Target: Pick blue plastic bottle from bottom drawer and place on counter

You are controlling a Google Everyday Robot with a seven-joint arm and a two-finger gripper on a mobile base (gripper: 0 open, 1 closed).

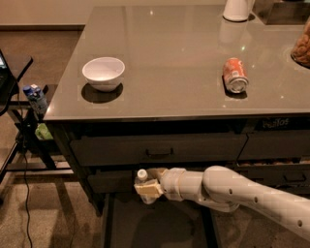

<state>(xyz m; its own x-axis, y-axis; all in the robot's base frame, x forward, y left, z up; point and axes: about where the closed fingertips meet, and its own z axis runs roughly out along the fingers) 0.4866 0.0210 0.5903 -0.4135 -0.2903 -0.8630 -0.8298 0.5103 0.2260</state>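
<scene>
While the arm (232, 191) reached in from the lower right, the gripper (146, 189) sat low in front of the cabinetry, just under the handled drawer front (160, 150). The fingers (150, 187) were clenched around the blue plastic bottle (141, 177). The bottle stood upright with its white cap on top, and the fingers covered most of its body. It hung over the back end of the open bottom drawer (155, 227), off the drawer floor and well below the counter (174, 38). The bottle's base touched nothing.

On the counter:
- A white bowl (103, 72) sat near the left front corner, right way up.
- An orange soda can (235, 75) lay on its side right of centre, well apart from the bowl.
- A white vessel (237, 9) stood at the far edge, cropped by the frame.
- A jar of brown nuts (302, 48) was partly cut off at the right edge.

Off the counter's left side, a small blue-topped carton (36, 97) stood on a dark stand (19, 145), with a cable (26, 193) trailing on the floor below it.
</scene>
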